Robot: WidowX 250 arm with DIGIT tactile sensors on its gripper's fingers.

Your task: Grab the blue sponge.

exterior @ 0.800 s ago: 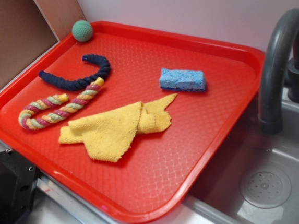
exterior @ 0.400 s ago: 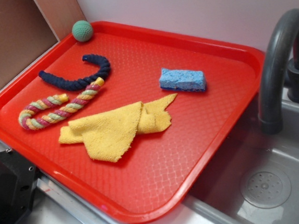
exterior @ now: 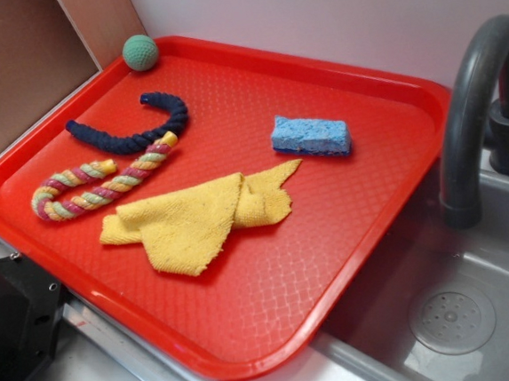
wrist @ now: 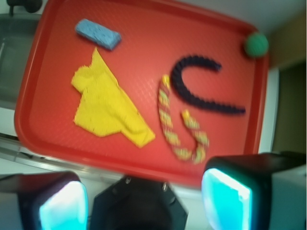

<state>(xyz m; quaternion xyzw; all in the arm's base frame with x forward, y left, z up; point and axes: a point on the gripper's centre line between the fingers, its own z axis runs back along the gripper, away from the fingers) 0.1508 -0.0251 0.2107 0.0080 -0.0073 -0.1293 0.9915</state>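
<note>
Red tray (exterior: pixel 365 225); light-blue sponge (exterior: pixel 310 136); yellow cloth (exterior: pixel 190 221); navy rope (exterior: pixel 133 130); green ball (exterior: pixel 140 52).

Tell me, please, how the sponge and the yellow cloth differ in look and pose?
The sponge is a firm light-blue block; the cloth is soft, yellow and crumpled. The sponge lies compact near the tray's faucet-side edge; the cloth sprawls across the middle. Both rest on the tray, untouched.
</note>
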